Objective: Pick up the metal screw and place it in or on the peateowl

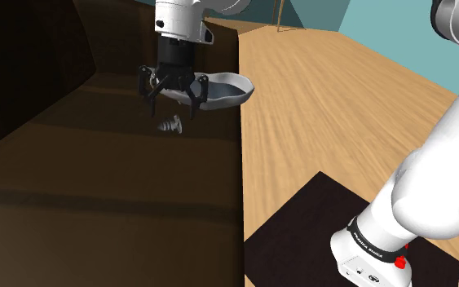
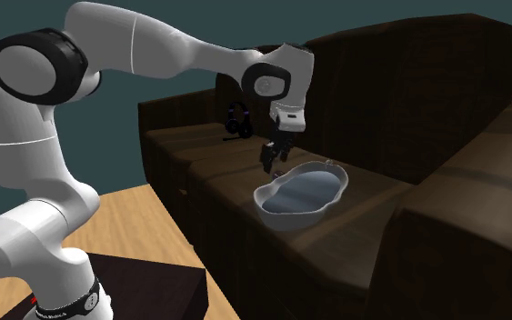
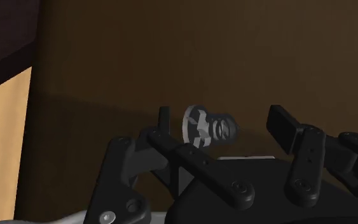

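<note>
While the fingers [image 3: 282,125] stand wide apart w/ nothing held, the grey screw [image 3: 206,125] lies on its side on the dark brown sofa seat [image 1: 97,179]. Seen along the hand, it shows between the fingers, touching neither and nearer one than the other. In the shoulder view the fingers hang above the screw, w/ a gap between tips and seat. The target, a pale grey bowl [image 2: 301,193], rests on the same seat just beside the screw, near the seat's front edge.

Risks from this pos.:
1. Off-centre closure. Cause: screw not centred in the gap. The nearer finger would likely meet it first and push or roll it.
2. Poor grip. Cause: closing across head + thread, which differ in dia. The screw may pivot or slip out.
3. Wrong descent. Too high: tips close over the screw. Too low: tips dig into the cushion.
4. Bowl contact. Cause: rim close to the hand. A sideways correction could nudge the bowl toward the seat edge and the wood floor [image 1: 317,98].
5. Drop in transfer. Cause: weak grip. The screw may fall short of the bowl.
</note>
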Robot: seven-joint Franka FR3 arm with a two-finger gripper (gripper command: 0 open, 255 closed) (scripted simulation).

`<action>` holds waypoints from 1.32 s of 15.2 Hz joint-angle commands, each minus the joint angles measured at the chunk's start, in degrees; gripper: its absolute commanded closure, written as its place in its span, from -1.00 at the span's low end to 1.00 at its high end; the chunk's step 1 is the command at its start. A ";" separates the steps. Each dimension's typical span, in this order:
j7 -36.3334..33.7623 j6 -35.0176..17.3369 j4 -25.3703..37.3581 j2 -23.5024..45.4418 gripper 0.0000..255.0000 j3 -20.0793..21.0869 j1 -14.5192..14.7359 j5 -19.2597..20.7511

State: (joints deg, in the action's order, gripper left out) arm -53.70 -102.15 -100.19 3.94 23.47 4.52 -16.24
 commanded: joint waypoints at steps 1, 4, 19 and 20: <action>-2.36 -0.43 0.14 1.94 -1.00 -2.18 -2.70 -8.12; -2.83 -2.09 -1.33 2.47 -1.00 -2.43 -3.18 -10.40; -2.57 -6.13 -4.54 2.97 1.00 -1.72 -2.25 -10.75; -2.57 -6.13 -4.54 2.97 1.00 -1.72 -2.25 -10.75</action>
State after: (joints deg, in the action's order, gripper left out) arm -56.28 -108.28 -104.73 6.91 21.75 2.28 -26.99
